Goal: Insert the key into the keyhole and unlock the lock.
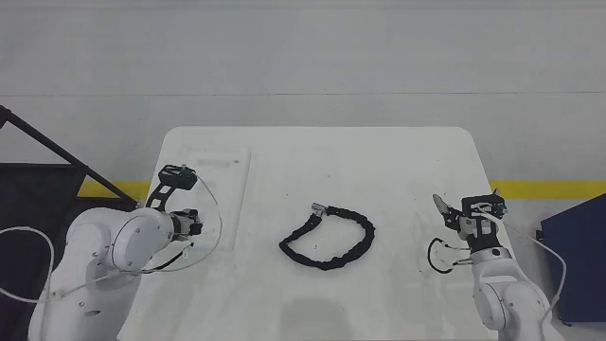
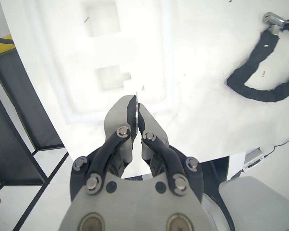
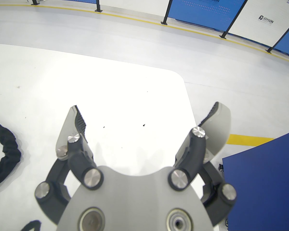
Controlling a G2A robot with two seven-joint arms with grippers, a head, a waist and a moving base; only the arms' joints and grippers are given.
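A black fabric-covered chain lock (image 1: 329, 239) lies curled in the middle of the white table (image 1: 407, 161), its metal lock head (image 1: 319, 210) at the back of the loop, left of its middle. In the left wrist view the lock head (image 2: 272, 20) shows as a silver cylinder on the black chain (image 2: 257, 82). My left gripper (image 2: 136, 105) is shut on a thin metal key (image 2: 136, 114), held edge-on above the table's left side, near a white foam tray (image 2: 115, 49). My right gripper (image 3: 147, 116) stands open over the table's right corner, with nothing between its fingers.
The white foam tray (image 1: 220, 172) with two cut-out recesses lies at the table's left. A black frame (image 2: 19, 111) stands off the left edge. A dark blue box (image 1: 578, 256) sits beyond the right edge. A loop of the arm's own black cable shows beside the right gripper.
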